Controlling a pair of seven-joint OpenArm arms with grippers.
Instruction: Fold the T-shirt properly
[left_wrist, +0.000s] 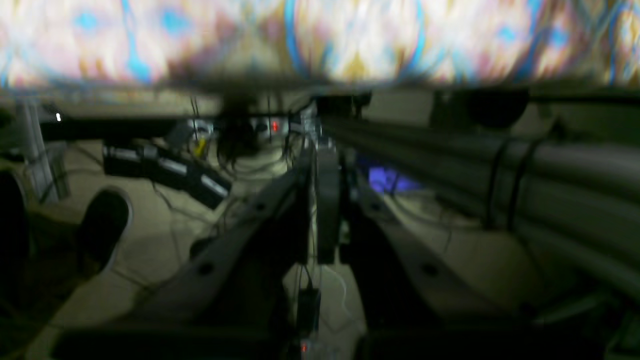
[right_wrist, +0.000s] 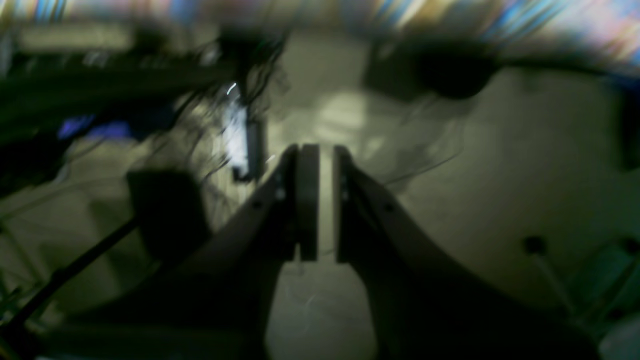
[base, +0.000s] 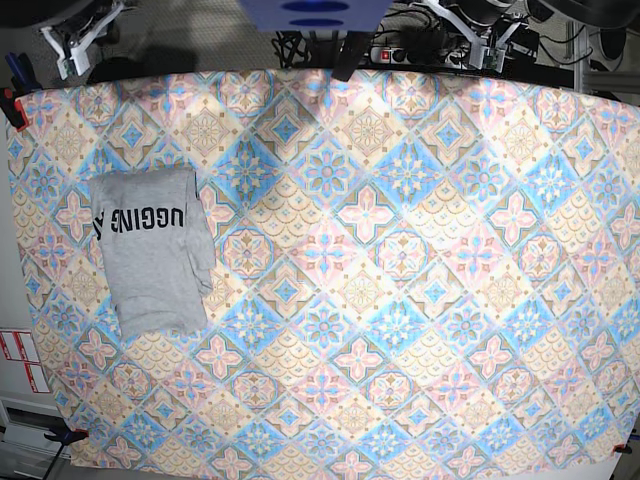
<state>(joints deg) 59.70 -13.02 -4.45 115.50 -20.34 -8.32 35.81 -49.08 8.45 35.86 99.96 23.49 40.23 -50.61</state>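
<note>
The T-shirt (base: 150, 250) lies folded on the worktop (base: 400, 300) — my left jaws are together, my right jaws slightly apart, both empty.

T-shirt (base: 150, 252) lies folded on the tablecloth (base: 400, 300), at the base view's left side. Both arms are moving beyond the tablecloth's far edge, well apart from the T-shirt.

T-shirt (base: 152, 252) lies folded in compact grey rectangle on left part of patterned tablecloth (base: 400, 300), black lettering facing up near its top edge. Both arms moving beyond far table edge, away from shirt.
</note>
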